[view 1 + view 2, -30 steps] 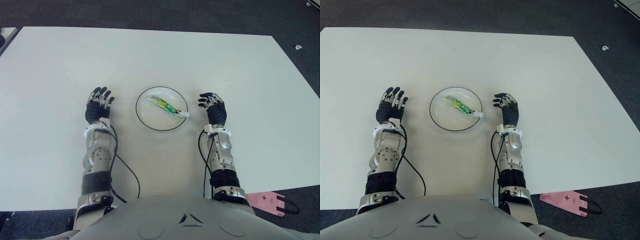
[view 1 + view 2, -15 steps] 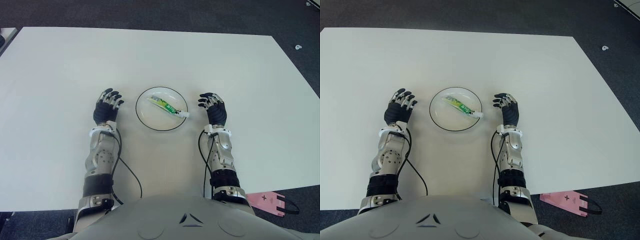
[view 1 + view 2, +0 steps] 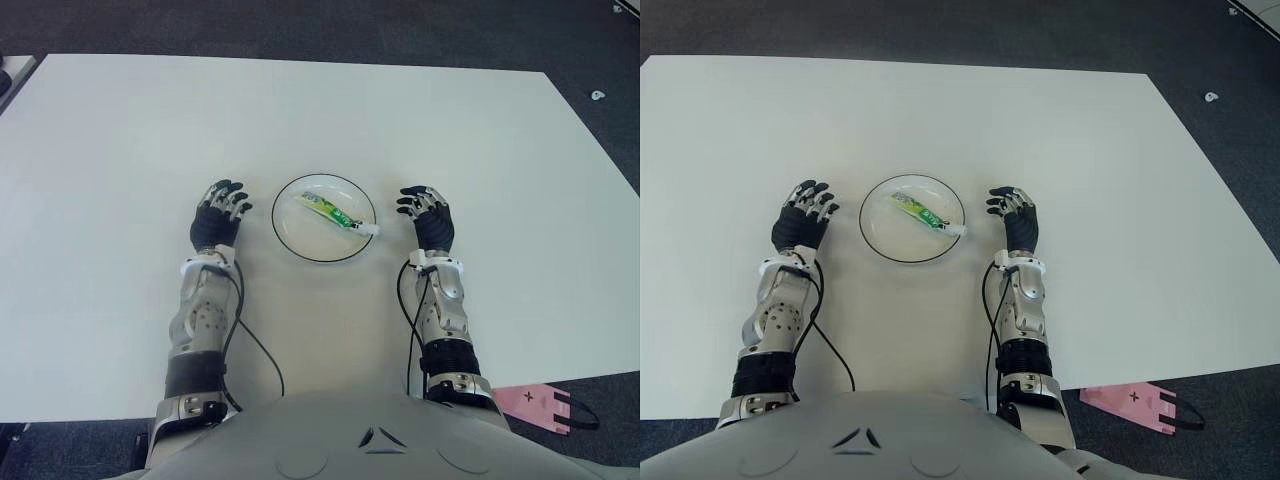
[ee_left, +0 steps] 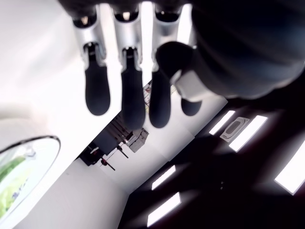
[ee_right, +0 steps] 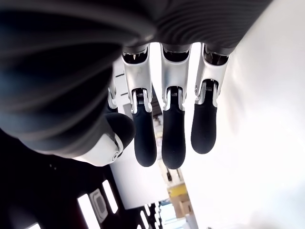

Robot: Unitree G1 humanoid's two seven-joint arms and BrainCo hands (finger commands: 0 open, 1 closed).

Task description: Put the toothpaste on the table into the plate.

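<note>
A green and white toothpaste tube (image 3: 336, 213) lies inside the round white plate (image 3: 290, 235) with a dark rim, its cap toward the plate's right edge. My left hand (image 3: 219, 213) is above the table just left of the plate, fingers spread and holding nothing. On the plate's right side is my right hand (image 3: 428, 212), fingers relaxed and empty. In the left wrist view the plate (image 4: 33, 157) with the tube (image 4: 12, 179) shows beyond the fingers (image 4: 130, 93). The right wrist view shows straight fingers (image 5: 172, 129) and the thumb, with bare table and the room beyond.
The white table (image 3: 300, 110) stretches wide to the back and both sides. A pink tag (image 3: 540, 403) lies on the dark floor beyond the table's near right corner. A small white item (image 3: 596, 96) sits on the floor at the far right.
My left hand has slid rightward toward the plate, ending close to its left rim. The right hand, plate and toothpaste have not moved.
</note>
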